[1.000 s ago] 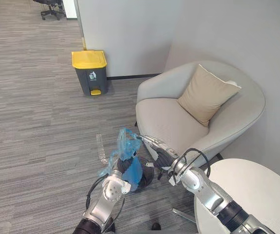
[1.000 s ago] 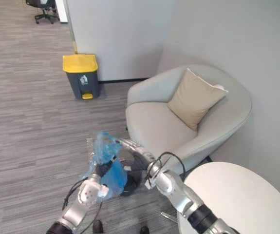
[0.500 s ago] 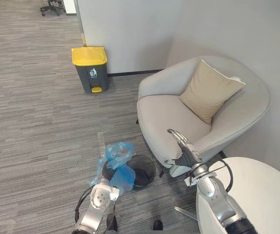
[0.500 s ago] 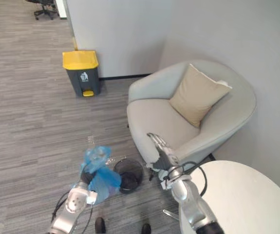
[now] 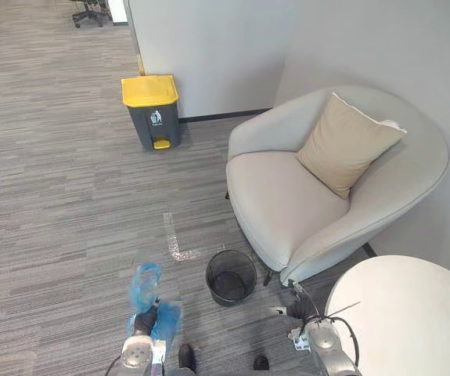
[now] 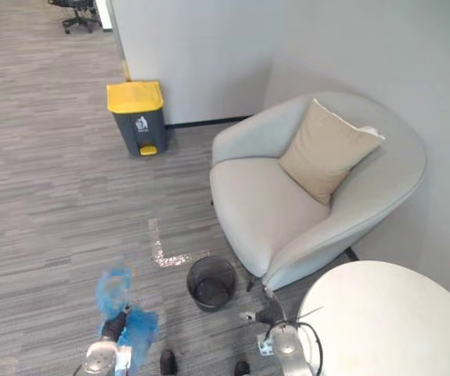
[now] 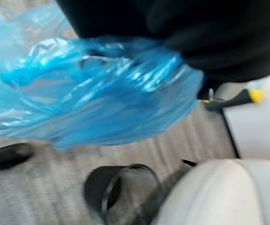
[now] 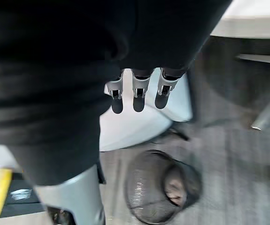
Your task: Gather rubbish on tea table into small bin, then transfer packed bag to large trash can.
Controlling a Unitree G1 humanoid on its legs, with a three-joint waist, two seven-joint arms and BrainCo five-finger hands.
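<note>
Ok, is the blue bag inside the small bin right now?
No, the bag hangs from the left hand above the floor, clearly apart from the bin.

Office lounge corner, seen from above. Grey striped carpet (image 5: 52, 196), the hard-wearing commercial kind, covers the whole floor. A black desk chair (image 6: 77, 14) on castors shows at the top left edge. At upper centre a grey pedal bin (image 5: 153, 110) with a yellow lid stands against a plain white wall (image 5: 209, 47). On the right is a pale tub armchair (image 5: 287, 204) with a tan cushion (image 5: 348, 145). A round white table (image 5: 405, 313) sits lower right, and a small black mesh bin (image 5: 231, 276) lower centre.
</note>
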